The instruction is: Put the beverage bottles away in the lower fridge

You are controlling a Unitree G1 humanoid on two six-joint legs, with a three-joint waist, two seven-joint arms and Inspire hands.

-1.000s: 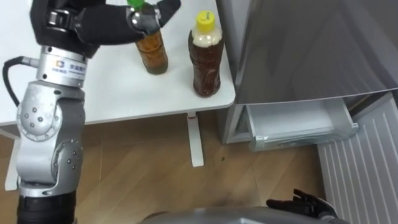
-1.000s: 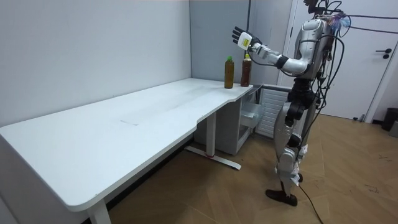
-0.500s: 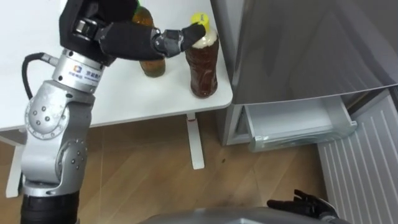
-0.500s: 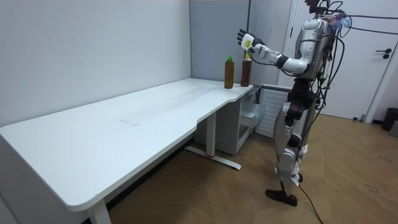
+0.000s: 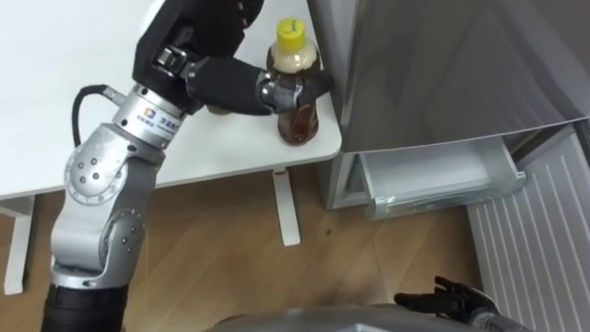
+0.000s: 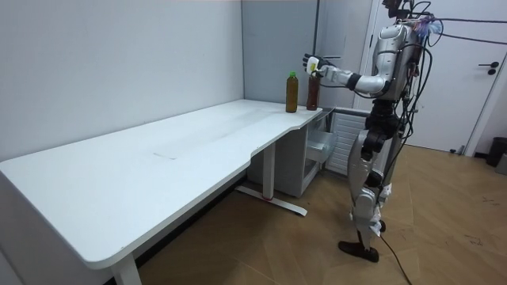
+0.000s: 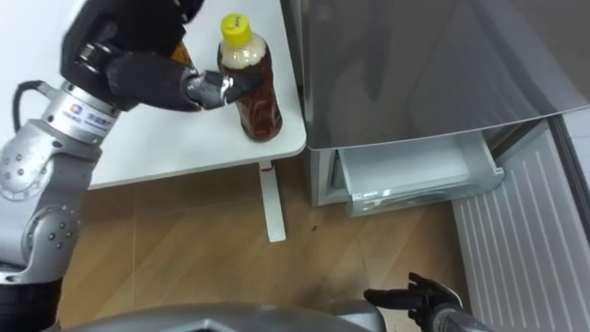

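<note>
"Where's the drink?"
"The yellow-capped tea bottle [image 5: 297, 124] stands on the counter [image 5: 92, 55] corner beside the fridge [image 5: 442, 65]. The left hand [image 5: 226, 83] is reaching for it, likely to carry it to the open lower drawer [image 5: 433, 180]. The right hand [image 5: 452, 300] hangs low, fingers relaxed."

The left hand [image 5: 226, 83] is moving down and away from the green-cap bottle [image 6: 291, 93], and its fingers [image 5: 309, 88] are still open near the yellow-cap bottle [image 5: 297, 124].

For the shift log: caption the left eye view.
Left hand reaches for yellow-capped bottle on white table; fridge's lower drawer stands open.
</note>
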